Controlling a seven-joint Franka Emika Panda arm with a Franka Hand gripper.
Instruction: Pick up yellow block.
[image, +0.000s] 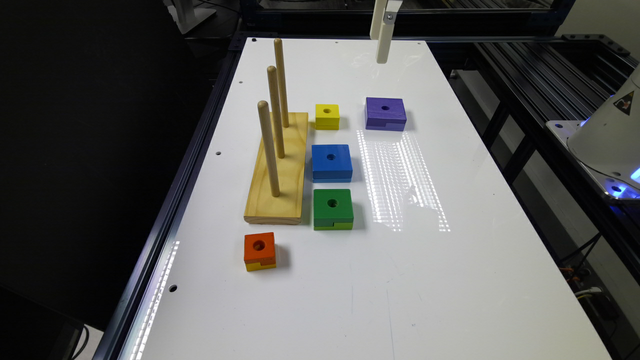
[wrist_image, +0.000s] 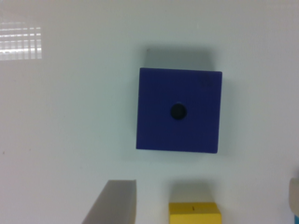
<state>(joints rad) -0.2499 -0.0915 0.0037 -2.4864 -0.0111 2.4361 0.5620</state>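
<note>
Yellow block (image: 327, 116) untouched beside pegboard (image: 278, 173)

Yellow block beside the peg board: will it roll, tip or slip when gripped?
The small yellow wooden cube-like block has flat faces and sits squarely on the white table, so rolling or tipping seems unlikely. It looks rigid and probably light. The glossy tabletop may let it slide if nudged.

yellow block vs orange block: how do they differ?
The yellow block is yellow all over; the orange block has an orange top over a yellow bottom layer. The yellow block lies beside the peg board's far end, the orange block off its near end. Both are small, with a round top hole.
</note>
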